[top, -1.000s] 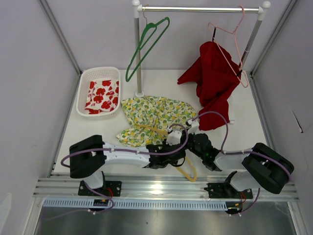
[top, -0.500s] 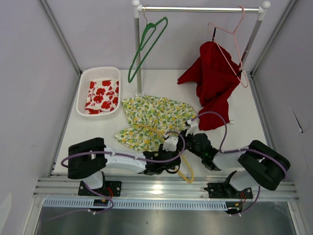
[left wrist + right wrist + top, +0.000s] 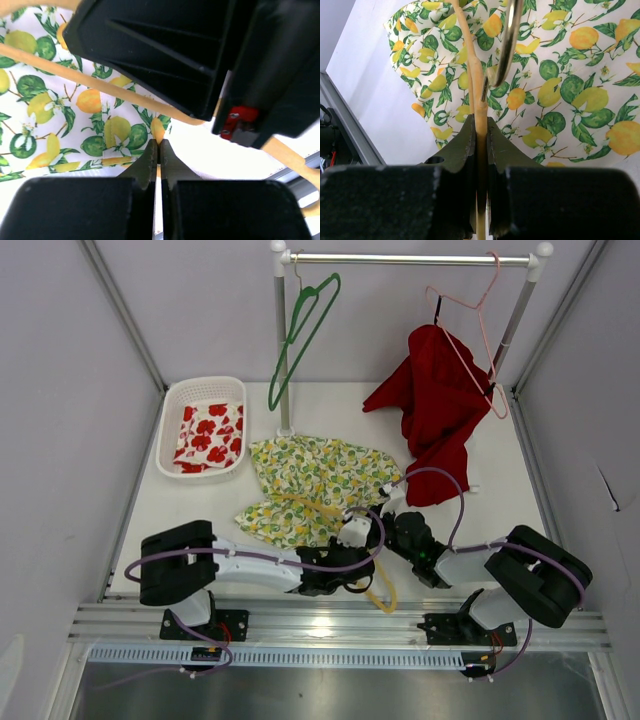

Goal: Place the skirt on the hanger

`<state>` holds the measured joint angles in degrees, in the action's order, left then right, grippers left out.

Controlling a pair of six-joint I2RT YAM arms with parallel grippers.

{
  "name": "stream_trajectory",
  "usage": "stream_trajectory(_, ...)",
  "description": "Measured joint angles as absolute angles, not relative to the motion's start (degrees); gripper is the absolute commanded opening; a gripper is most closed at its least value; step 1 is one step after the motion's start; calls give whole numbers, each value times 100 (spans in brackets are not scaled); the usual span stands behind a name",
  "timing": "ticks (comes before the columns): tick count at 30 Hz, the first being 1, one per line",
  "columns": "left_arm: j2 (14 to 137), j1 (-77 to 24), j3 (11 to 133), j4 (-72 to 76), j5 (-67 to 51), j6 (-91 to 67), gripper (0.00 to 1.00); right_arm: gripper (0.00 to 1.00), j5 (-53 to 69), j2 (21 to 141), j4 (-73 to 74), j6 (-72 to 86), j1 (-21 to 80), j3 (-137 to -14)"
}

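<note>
The lemon-print skirt (image 3: pixel 312 480) lies spread on the table, ahead of both arms. A yellow hanger (image 3: pixel 386 592) lies at its near edge, with part of it across the cloth. My right gripper (image 3: pixel 386 526) is shut on the hanger's yellow rod (image 3: pixel 479 90), just below its metal hook (image 3: pixel 507 40). My left gripper (image 3: pixel 354 570) sits close beside it, low over the skirt's near edge. Its jaws are pressed together on the corner of the skirt (image 3: pixel 115 132), where the cloth meets the white table. The hanger's arm (image 3: pixel 100 85) crosses the cloth just beyond the left gripper (image 3: pixel 159 146).
A clothes rail stands at the back on a pole (image 3: pixel 281 340). It carries a green hanger (image 3: pixel 300 335) and a pink hanger (image 3: pixel 465 310) with a red garment (image 3: pixel 438 405). A white basket (image 3: pixel 172 400) of red-flowered cloth sits at back left. The metal rail (image 3: pixel 340 625) runs along the near edge.
My left gripper stood open and has now closed on the skirt's edge. The left arm has shifted slightly toward the near edge. The right gripper has kept its hold on the hanger.
</note>
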<state>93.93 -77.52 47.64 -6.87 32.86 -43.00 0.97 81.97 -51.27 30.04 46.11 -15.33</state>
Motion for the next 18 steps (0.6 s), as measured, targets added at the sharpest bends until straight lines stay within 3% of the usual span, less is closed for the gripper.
stream_trajectory(7, 9225, -7749, 5511, -1601, 3098, -3935, 0, 0, 89, 8176, -5096, 2998, 4611, -1533)
stream_trajectory(18, 8818, -7784, 6075, -3030, 1743, -3487, 0, 0, 21, 7629, -4257, 2738, 4611, -1750)
